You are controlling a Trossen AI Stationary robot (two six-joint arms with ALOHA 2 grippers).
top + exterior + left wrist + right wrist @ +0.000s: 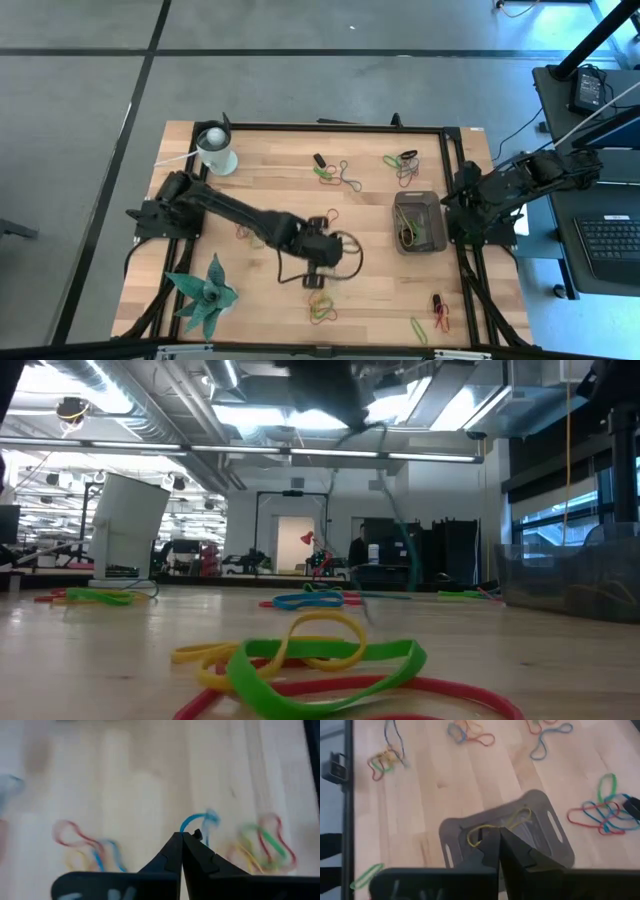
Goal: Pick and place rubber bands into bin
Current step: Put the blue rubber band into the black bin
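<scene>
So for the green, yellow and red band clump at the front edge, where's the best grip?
Probably from straight above, pinching the green band where it arches over the yellow band: that raised loop stands off the table, while the red band lies flat.

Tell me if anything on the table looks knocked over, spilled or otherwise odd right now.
Nothing stands out. The rubber bands lie scattered over the wooden table, as the job expects. The bin sits flat with a few bands inside, and the white cup stands upright at the far corner.
</scene>
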